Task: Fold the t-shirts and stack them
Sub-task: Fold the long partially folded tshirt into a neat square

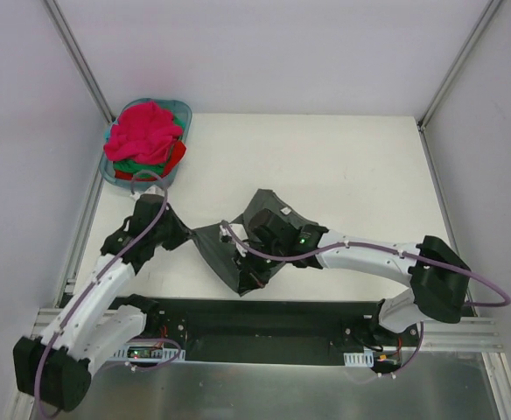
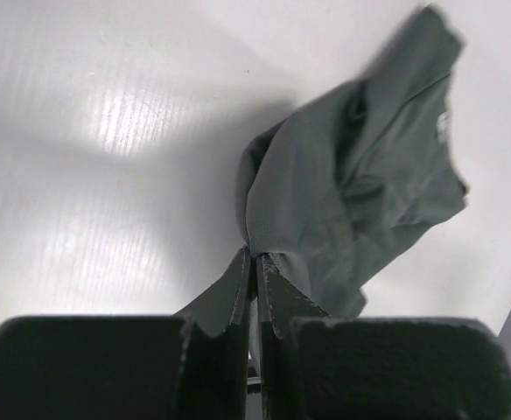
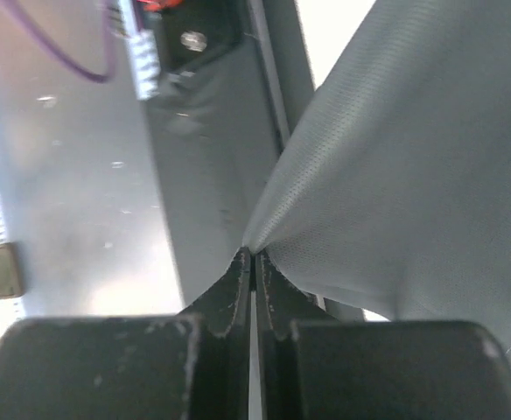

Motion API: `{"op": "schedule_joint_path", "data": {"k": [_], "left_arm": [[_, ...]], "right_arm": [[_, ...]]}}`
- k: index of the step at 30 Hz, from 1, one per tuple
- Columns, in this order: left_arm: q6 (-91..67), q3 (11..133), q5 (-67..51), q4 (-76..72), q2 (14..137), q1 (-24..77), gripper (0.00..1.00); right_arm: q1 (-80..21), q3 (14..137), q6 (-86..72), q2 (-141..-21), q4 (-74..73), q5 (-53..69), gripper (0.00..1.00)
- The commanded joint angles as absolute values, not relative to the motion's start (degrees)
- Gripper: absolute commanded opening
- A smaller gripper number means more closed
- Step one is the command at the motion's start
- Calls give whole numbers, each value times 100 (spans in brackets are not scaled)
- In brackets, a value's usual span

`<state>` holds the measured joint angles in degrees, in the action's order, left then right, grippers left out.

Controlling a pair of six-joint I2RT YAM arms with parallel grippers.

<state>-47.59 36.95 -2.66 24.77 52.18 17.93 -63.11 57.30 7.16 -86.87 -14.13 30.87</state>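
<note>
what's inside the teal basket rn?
In the basket: a crumpled pink-red shirt heaped on top, with red cloth and green cloth showing under it. How many pieces lie below, and the basket's floor, are covered.

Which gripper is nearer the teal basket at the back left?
Left. The left gripper, shut on the grey t-shirt, sits in front of the basket; the right gripper pinches the same shirt further right and further forward.

teal plastic basket (image 1: 184, 112) at far left corner — white table (image 1: 343, 175), black plate (image 1: 264, 322) at near edge
</note>
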Motion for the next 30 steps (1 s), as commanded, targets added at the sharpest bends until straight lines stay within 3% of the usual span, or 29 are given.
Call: {"op": "schedule_joint_path", "data": {"k": [1, 9, 15, 20, 30], "left_arm": [[-4887, 3708, 518, 3260, 4133, 1731, 0], [-4869, 4218, 176, 3384, 3708, 1740, 0], [-4860, 4745, -88, 2946, 4709, 2055, 0], [-4790, 5378, 491, 2646, 5623, 2785, 0], [-4720, 6406, 809, 2400, 7636, 3085, 0]], "right_arm": [[-6741, 5783, -217, -8262, -625, 4280, 1], [-6829, 5459, -589, -7639, -325, 3763, 1], [-6593, 5011, -659, -6953, -571, 3060, 1], [-6153, 4562, -756, -6260, -869, 2638, 1], [-5064, 3718, -738, -5432, -1222, 1951, 1]]}}
